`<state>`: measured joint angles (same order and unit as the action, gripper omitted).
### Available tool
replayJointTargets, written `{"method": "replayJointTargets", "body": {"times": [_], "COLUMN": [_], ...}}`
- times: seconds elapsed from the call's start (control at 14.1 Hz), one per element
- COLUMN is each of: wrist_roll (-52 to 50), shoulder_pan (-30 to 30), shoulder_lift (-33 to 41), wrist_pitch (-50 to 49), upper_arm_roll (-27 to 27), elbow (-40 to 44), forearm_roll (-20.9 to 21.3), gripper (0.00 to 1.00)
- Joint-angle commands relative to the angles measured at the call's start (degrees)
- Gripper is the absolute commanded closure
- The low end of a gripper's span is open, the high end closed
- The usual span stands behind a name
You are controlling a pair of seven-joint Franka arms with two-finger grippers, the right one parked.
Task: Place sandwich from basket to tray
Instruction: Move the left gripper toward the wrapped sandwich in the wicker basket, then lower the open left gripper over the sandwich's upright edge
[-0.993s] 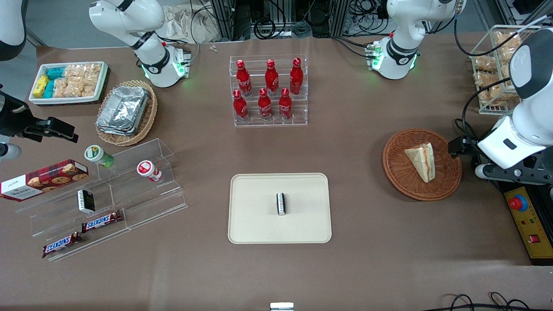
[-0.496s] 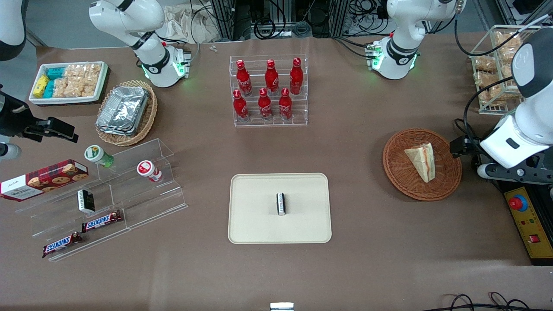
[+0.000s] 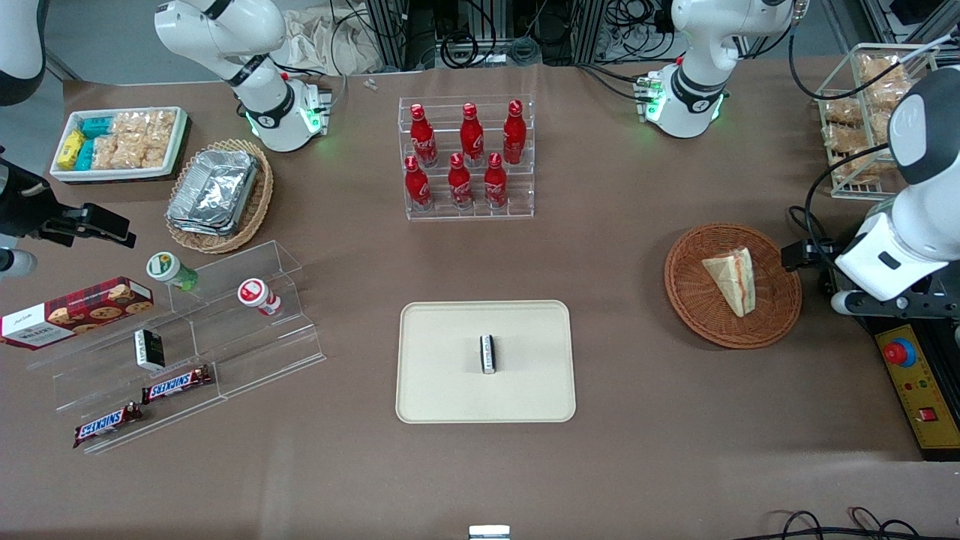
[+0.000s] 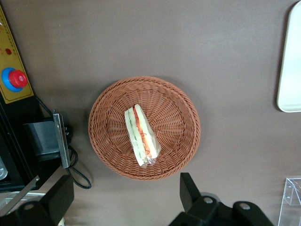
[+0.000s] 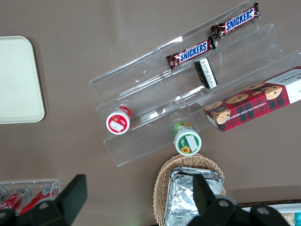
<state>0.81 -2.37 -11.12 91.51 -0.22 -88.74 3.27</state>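
in the front view the sandwich [image 3: 731,280] lay in the basket [image 3: 690,296], untouched, so the pick had not begun; the gripper [image 3: 806,255] hung at the basket's rim toward the working arm's end, the tray [image 3: 442,394] well off, bearing a small black-and-white bar [image 3: 487,353]

from the left wrist the gripper [image 4: 120,197] stood wide apart and empty above the basket [image 4: 181,117], seemingly high over the sandwich [image 4: 141,135], touching nothing

Brown desk [image 3: 615,450]: tray [image 3: 442,390] at centre, basket [image 3: 694,300] at 3 o'clock, bottle rack [image 3: 469,210] at 12; tool [image 4: 124,197] above the basket.
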Motion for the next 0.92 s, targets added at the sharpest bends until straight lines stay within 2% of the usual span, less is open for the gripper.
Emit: {"method": "replayJointTargets", "body": {"times": [0.0, 0.14, 0.28, 0.64, 0.85], "wrist_roll": [-1.43, -4.57, -9.31, -21.88, -22.96], "shoulder_pan": [1.32, 1.32, 1.32, 0.62, 0.44], "shoulder_lift": [5.82, 9.87, 11.03, 11.12, 11.03], "wrist_pitch": [6.98, 13.84, 17.81, 23.26, 26.6], "upper_arm_roll": [-0.05, 1.0, 1.18, 0.74, 0.65], "elbow": [-11.41, -19.94, -24.62, -30.43, -34.12], "forearm_roll": [-0.9, -0.81, -0.72, -0.55, -0.55], "gripper": [0.0, 0.0, 0.0, 0.0, 0.0]}}
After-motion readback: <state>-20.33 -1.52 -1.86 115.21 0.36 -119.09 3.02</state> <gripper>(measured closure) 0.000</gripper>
